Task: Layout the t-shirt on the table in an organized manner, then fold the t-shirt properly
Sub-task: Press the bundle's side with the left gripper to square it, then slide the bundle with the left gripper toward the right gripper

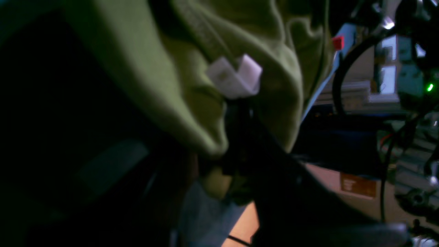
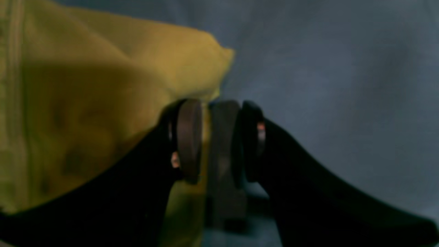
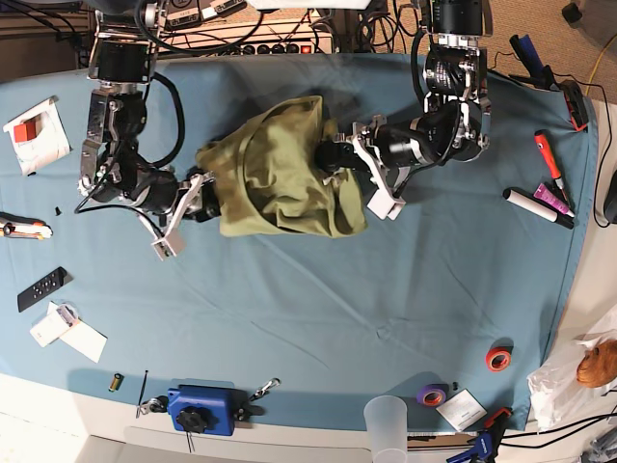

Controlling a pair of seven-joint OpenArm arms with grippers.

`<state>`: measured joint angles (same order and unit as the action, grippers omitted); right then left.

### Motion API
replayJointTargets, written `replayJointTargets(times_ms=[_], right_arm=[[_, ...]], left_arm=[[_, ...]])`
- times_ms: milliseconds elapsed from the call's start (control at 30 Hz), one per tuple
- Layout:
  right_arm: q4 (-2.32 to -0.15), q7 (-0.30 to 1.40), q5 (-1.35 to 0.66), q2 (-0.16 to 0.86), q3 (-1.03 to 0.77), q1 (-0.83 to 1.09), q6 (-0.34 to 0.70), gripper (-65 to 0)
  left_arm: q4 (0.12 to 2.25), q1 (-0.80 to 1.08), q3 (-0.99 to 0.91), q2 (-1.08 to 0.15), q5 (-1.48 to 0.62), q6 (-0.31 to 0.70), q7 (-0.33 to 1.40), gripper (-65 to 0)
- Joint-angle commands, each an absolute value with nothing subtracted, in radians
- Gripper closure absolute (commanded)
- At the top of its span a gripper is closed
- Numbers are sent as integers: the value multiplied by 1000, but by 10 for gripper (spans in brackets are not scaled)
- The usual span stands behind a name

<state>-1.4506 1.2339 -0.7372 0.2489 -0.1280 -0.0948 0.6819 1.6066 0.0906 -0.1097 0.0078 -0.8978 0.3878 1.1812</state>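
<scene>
- Writing first: nothing really readable from where I'm standing. There's a white tag [image 1: 235, 77] sewn inside the t-shirt [image 3: 280, 174], but it's blurry in the left wrist view. A white paper with a red patch [image 3: 37, 133] sits at the far corner of the tabletop [image 3: 318, 309]; can't read it either.
- Containers: a clear plastic cup [image 3: 388, 424] stands at the near edge, and I can't tell if anything's in it. Near it, a purple tape roll [image 3: 433, 394] and a red tape roll [image 3: 497, 359] lie flat and apart from each other.
- The olive t-shirt is bunched into a rumpled heap in the upper middle of the teal tabletop, between the two arms, not spread flat.
- Left pincer [image 3: 339, 154] is nearly closed and clamped on the shirt's fabric on the heap's right side in the base view; cloth drapes all over that wrist camera.
- Right pincer [image 2: 214, 140] is at the heap's other edge. Its pads [image 2: 189, 137] stand a little apart beside the green cloth, so it's not gripping the shirt's edge.
- Other bits: markers [image 3: 540, 203] off to one side, a blue clamp block [image 3: 202, 408] on the near rim, a small black remote [image 3: 40, 288].
</scene>
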Motion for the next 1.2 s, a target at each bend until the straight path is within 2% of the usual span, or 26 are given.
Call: replayJointTargets(times_ms=[0, 100, 167, 367, 567, 833, 1167], right_arm=[[-1480, 1279, -822, 251, -128, -110, 698, -195], [-1545, 1385, -1007, 252, -128, -92, 698, -195], [-1616, 1396, -1044, 252, -128, -69, 698, -195], [-1789, 1396, -1020, 252, -128, 24, 698, -195], [-1792, 1362, -912, 252, -128, 96, 698, -195], [-1792, 1332, -819, 252, -128, 170, 698, -195], [-1792, 1334, -810, 252, -128, 220, 698, -195]], left_arm=[[1626, 67, -107, 13, -921, 405, 1171, 0], [1626, 25, -107, 12, -873, 410, 1168, 0], [1625, -14, -107, 4, -859, 410, 1153, 0], [1580, -134, -68, -45, -836, 455, 1145, 0], [1477, -243, 141, -83, -816, 496, 1144, 0], [1394, -426, 380, -83, -671, 490, 1099, 0], [1276, -601, 524, -78, -657, 461, 1036, 0]])
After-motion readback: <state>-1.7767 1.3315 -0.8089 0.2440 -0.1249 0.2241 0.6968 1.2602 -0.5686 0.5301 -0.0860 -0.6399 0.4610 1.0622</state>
